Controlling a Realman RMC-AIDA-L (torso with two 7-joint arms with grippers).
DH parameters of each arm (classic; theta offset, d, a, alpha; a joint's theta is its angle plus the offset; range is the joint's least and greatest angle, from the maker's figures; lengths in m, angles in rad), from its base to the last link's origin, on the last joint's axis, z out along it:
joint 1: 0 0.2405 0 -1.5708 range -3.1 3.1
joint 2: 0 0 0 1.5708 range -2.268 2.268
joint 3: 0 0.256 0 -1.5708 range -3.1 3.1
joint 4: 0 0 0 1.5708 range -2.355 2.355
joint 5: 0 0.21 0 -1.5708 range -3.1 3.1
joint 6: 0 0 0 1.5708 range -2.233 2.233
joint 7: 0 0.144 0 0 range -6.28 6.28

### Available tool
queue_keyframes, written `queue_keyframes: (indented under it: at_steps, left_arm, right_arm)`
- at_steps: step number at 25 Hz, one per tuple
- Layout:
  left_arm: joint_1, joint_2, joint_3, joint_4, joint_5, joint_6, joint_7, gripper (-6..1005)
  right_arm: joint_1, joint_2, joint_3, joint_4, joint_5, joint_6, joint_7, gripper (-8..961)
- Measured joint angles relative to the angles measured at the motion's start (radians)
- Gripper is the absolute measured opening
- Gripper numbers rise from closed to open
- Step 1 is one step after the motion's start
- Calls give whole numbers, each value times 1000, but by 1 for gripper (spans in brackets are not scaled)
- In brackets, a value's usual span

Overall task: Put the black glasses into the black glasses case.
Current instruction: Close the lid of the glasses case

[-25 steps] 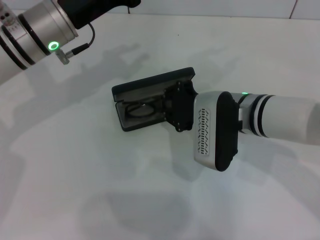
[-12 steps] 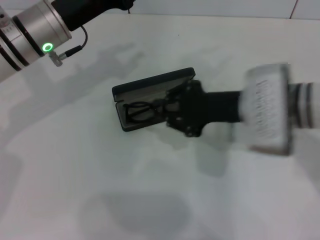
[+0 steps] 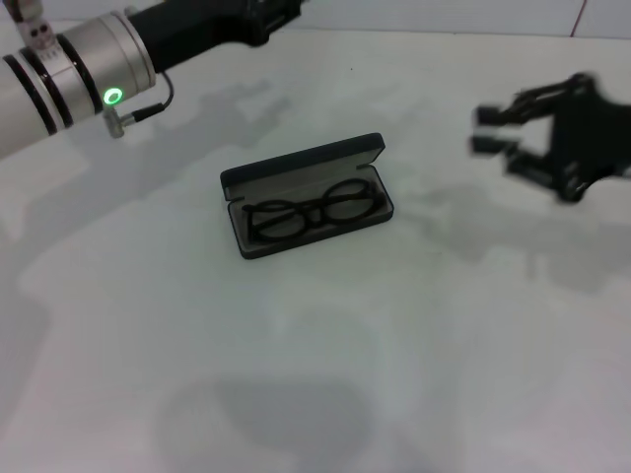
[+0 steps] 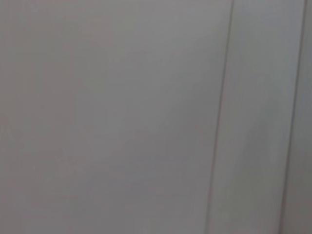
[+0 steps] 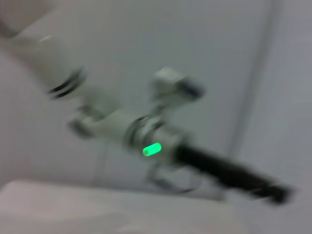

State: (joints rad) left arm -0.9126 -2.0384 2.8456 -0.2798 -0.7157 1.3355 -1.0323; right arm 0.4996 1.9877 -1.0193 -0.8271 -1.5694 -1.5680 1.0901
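The black glasses lie inside the black glasses case, which sits open on the white table with its lid standing up on the far side. My right gripper is nearly closed and empty, raised off to the right of the case and well apart from it. My left arm reaches across the top left corner of the head view; its gripper is past the picture's edge. The left wrist view shows only a plain wall.
The right wrist view shows the left arm with its green light, in front of a wall. Nothing but the case stands on the table.
My right gripper has pulled away fast to the right. The left arm has shifted slightly.
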Motion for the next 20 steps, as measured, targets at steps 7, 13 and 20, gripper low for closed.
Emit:
queue_keyframes:
  at_steps: [7, 13, 20]
  left_arm:
    - [-21, -12, 0, 0, 166, -198, -8, 457]
    - [-42, -25, 0, 0, 285, -208, -21, 454]
    - [-40, -39, 0, 3, 341, -204, -16, 452]
  right_arm:
    - [-43, 16, 225, 51, 4, 2, -4, 241]
    - [-43, 26, 230, 44, 3, 27, -13, 587]
    - [-32, 26, 227, 45, -1, 30, -23, 711]
